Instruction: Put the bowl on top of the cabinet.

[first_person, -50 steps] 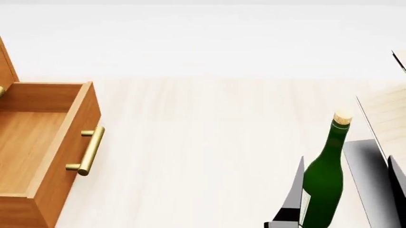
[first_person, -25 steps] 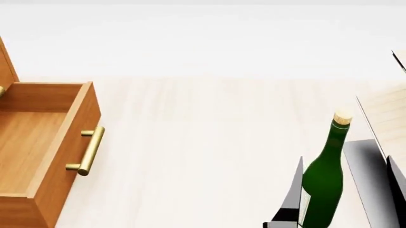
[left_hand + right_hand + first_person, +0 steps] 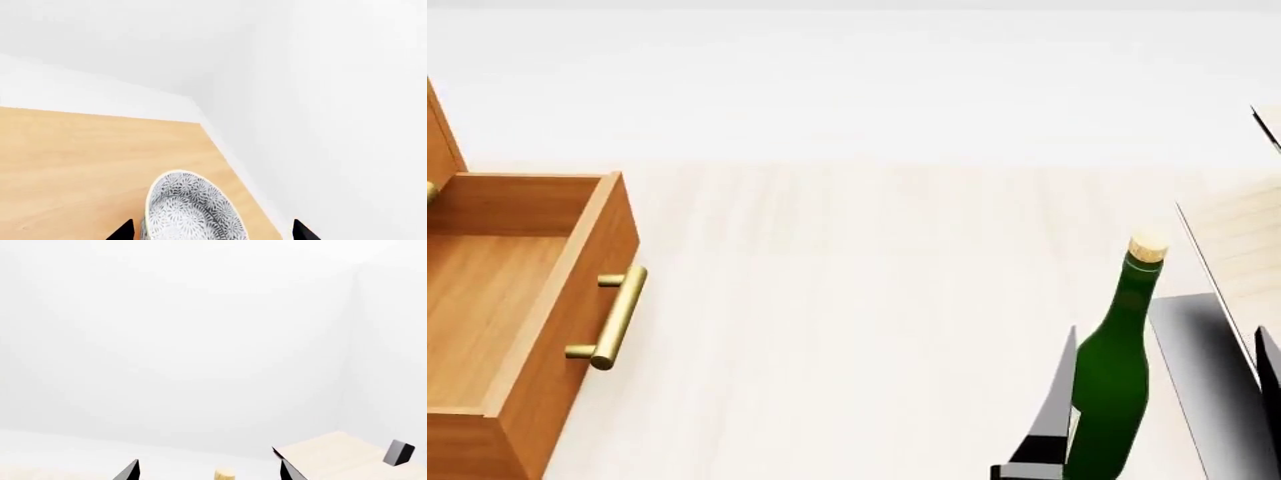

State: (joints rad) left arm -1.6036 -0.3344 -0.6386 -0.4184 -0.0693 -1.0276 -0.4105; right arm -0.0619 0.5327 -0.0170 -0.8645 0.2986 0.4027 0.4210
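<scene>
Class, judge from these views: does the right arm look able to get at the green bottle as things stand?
Probably yes. The right gripper has its jaws apart, and the green bottle has its cork top showing between the fingertips with nothing in the way; how far off is unclear.

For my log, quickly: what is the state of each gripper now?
Left gripper: open, fingertips wide on both sides of the bowl, not holding it.
Right gripper: open, holding nothing.
</scene>
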